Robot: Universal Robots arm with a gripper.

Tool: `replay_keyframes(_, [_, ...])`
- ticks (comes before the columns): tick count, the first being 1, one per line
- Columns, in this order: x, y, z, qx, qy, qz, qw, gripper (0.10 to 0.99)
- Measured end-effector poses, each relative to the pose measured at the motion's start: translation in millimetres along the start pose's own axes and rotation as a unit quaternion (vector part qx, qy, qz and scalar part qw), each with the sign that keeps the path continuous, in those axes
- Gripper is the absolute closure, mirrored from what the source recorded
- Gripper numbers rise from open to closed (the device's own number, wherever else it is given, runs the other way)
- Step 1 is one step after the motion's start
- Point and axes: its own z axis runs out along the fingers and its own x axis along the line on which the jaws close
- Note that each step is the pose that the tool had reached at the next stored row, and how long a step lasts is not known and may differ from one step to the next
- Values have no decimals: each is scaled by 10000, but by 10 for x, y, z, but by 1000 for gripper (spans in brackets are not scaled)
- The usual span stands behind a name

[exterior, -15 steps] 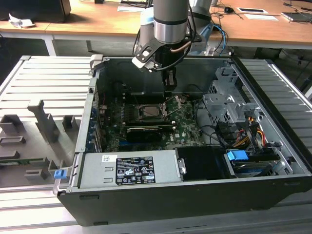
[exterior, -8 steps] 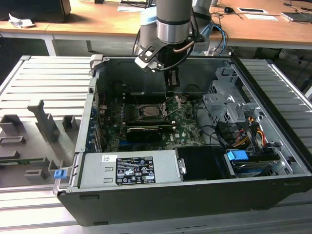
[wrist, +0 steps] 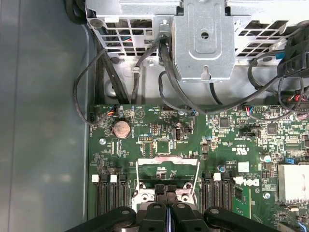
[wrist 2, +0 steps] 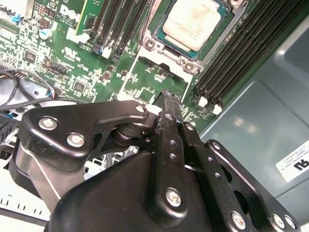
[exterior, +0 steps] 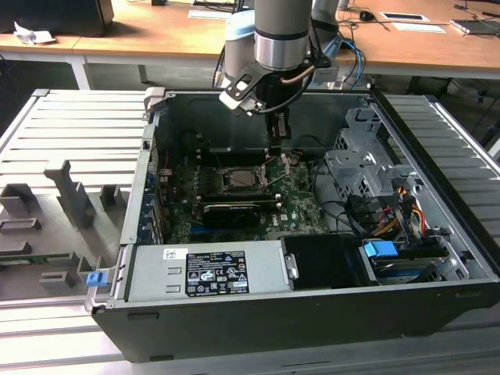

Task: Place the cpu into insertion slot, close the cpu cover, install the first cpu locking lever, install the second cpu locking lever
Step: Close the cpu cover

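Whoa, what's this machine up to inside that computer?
A robot arm's gripper hangs just above the motherboard inside an open computer case, its jaws closed and holding nothing. The cpu already sits in the insertion slot, close beside the gripper's tip.

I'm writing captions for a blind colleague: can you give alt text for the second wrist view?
The shut black hand hangs above a green motherboard, its tips near the silvery cpu seated on the board.

Even, bright light, a pale sheen on the cpu, shadow low inside the case.
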Motion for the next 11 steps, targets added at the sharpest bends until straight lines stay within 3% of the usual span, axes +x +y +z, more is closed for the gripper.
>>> replay_keyframes(11, [0,74,6,0,0,0,10000,980])
